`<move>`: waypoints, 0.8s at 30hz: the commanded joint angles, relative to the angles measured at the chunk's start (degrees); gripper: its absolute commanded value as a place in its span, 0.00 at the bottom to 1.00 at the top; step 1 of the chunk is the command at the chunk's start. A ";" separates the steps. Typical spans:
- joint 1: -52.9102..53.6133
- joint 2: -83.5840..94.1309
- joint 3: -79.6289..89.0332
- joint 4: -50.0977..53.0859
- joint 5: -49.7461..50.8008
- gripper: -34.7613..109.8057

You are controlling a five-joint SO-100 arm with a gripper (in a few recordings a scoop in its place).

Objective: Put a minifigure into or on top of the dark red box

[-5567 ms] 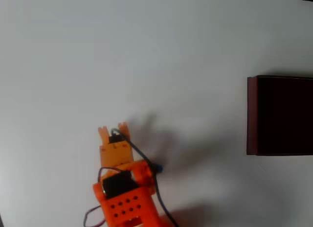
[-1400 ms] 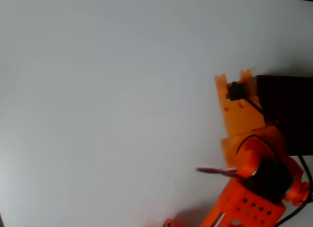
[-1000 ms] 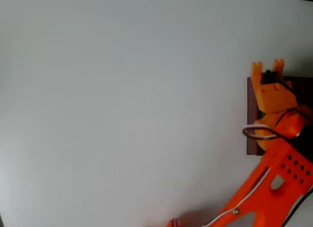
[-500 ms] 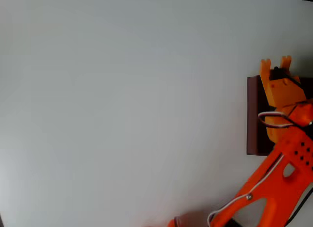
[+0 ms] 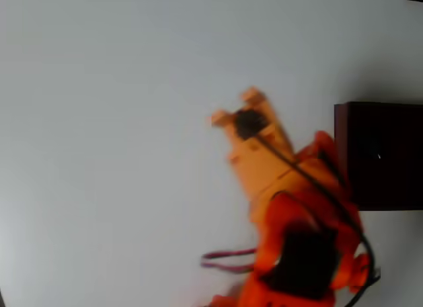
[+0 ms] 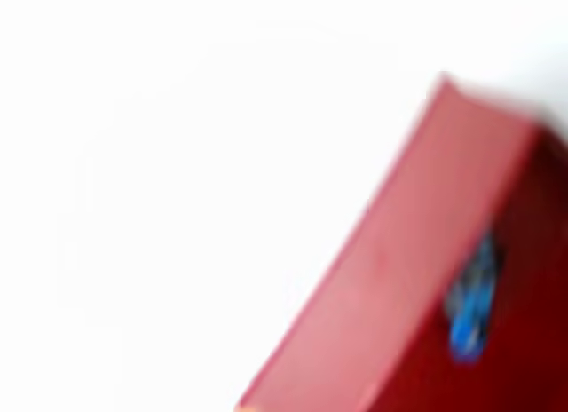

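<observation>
Presently the end effector point(image 5: 232, 108) is seen in the overhead view as a blurred orange fork over bare bench point(image 5: 119, 122), to the left of the dark red box point(image 5: 344, 155) and apart from it. Its two prongs appear slightly spread with nothing visible between them, though the blur leaves it impossible to tell whether the jaws are truly parted or closed. Behind it the orange arm point(image 5: 297, 241) slants down toward the lower edge of the picture, with a dark cable laid along it.

In the wrist view the box wall is shown as a broad red slope, and a small blue smear, probably the minifigure point(image 6: 470, 305), is seen at the inner side of that wall against the dark interior. The figure is therefore judged to be lying inside the box, close to its wall.

The placing is judged done. For the retreat to be done well, the arm should be kept high and clear of the box rim, so that the box is not nudged.
</observation>
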 commanded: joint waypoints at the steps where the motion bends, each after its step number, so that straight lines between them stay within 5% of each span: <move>1: -10.11 12.83 6.94 -2.55 -3.78 0.36; 8: -30.06 33.05 25.93 -8.88 -4.75 0.34; 16: -38.06 70.40 50.54 -11.34 -7.65 0.31; 24: -42.80 72.95 51.42 -2.99 -18.28 0.26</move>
